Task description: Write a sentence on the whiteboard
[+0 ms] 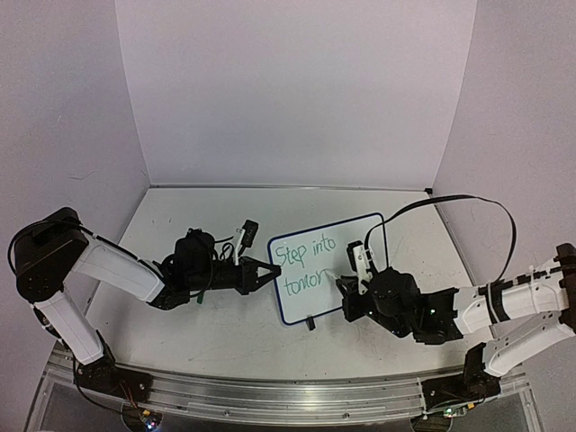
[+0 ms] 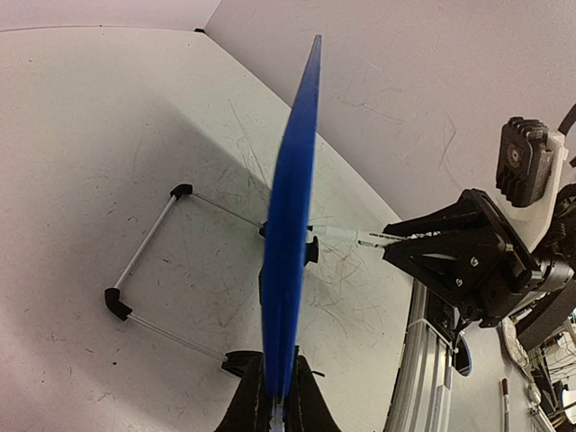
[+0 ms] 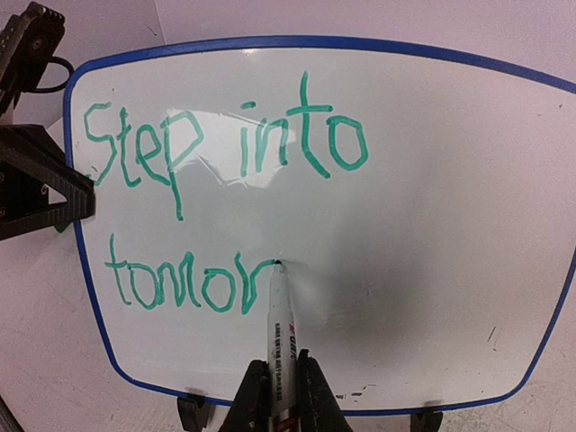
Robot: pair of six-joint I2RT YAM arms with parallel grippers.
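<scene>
Whiteboard (image 3: 432,270) glossy, round-cornered, blue-rimmed; sentence (image 3: 310,135) green, slanted; marker (image 3: 281,342) slim.

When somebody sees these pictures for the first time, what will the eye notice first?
First comes the green sentence, "Step into tomor", unfinished, on the whiteboard between the two arms. Next is the marker in the right pincer, its tip on the board at the end of the second line. The left pincer grips the board's edge beside "Step".
</scene>
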